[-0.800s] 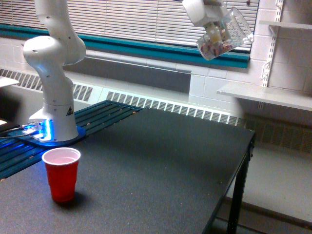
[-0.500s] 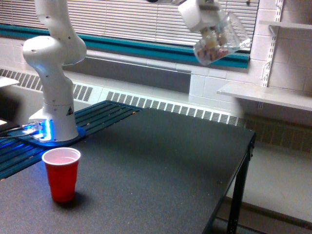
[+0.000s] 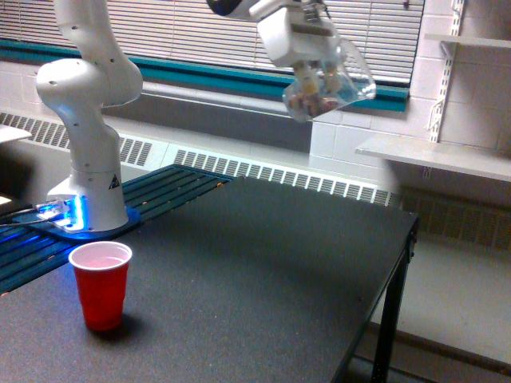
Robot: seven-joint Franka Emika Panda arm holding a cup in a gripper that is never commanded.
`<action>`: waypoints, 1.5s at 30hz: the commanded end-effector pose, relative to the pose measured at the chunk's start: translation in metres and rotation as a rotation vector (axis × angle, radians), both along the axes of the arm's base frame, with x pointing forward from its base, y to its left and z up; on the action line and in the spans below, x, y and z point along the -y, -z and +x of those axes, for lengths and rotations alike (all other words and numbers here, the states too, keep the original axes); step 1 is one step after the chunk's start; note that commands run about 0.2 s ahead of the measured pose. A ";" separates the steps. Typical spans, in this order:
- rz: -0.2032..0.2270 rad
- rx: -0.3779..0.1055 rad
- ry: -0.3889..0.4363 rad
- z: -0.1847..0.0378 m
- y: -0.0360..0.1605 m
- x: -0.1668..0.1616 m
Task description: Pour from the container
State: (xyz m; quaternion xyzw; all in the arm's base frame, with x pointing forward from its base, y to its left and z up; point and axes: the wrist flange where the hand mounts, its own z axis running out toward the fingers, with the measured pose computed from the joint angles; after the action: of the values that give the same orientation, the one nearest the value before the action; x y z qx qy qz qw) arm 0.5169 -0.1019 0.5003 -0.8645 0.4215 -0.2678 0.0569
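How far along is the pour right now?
Done: the gripper has the clear tumbler lifted high and tilted, bits inside. In hand: carrying it above the table, far from the red cup. Left: reaching the cup and pouring.

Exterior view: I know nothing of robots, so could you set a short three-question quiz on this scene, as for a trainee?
1. True or false: the hand grips the clear tumbler high over the table.
2. The red cup stands: A) directly under the tumbler B) near the robot's base C) on the shelf
3. What shows through the tumbler's wall?

Key: 1 true. 2 B. 3 Small pinkish-white bits.
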 end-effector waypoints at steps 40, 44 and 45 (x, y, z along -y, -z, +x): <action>-0.051 -0.213 0.465 -0.210 0.124 0.090; -0.057 -0.240 0.495 -0.223 0.130 0.093; -0.056 -0.247 0.501 -0.226 0.132 0.094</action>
State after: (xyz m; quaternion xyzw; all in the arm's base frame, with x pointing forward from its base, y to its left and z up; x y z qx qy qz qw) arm 0.3054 -0.1888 0.3714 -0.7888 0.5809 -0.1837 -0.0816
